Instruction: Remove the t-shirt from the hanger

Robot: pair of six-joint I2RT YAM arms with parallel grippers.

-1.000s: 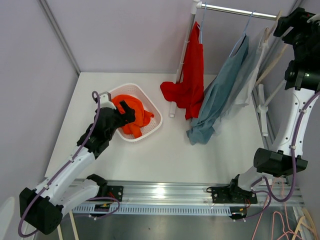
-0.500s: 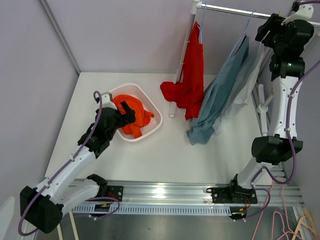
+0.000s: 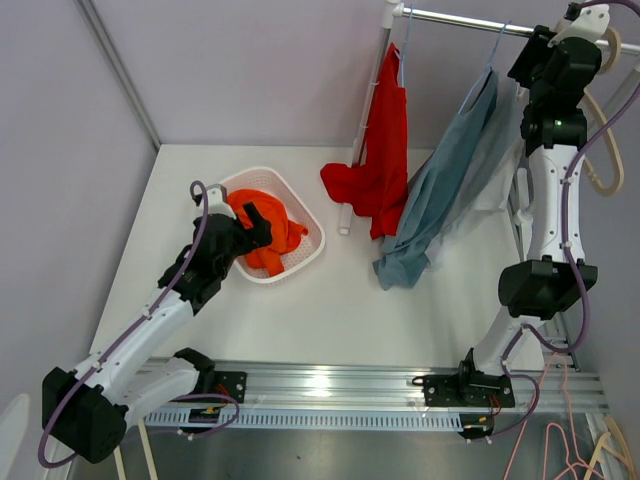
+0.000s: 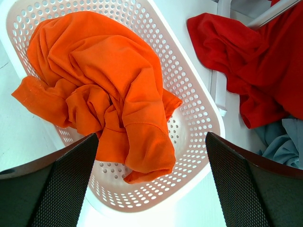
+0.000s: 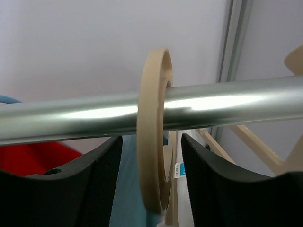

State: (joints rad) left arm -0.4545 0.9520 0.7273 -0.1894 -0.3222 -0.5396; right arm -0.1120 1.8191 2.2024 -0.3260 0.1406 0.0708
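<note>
My right gripper (image 3: 541,47) is raised at the metal rail (image 3: 470,20) of the clothes rack. In the right wrist view it (image 5: 151,177) is open, with its fingers (image 5: 85,184) on either side of a beige hanger hook (image 5: 154,118) that hangs over the rail (image 5: 71,118). Blue cloth (image 5: 128,208) hangs below the hook. On the rail hang a red t-shirt (image 3: 386,140), a blue-grey shirt (image 3: 440,190) and a pale shirt (image 3: 497,150). My left gripper (image 3: 255,222) is open and empty over the basket, above the orange shirt (image 4: 109,80).
A white perforated basket (image 3: 308,215) holds the orange shirt (image 3: 268,230) at the table's left. The rack's white upright (image 3: 368,110) stands mid-table. Spare beige hangers (image 3: 600,150) hang at the far right. The red t-shirt's hem (image 4: 246,71) lies on the table beside the basket (image 4: 189,80).
My right arm has swung down and left from the far right edge to the rail, bringing its gripper round the hanger hook. The left arm has barely moved.
</note>
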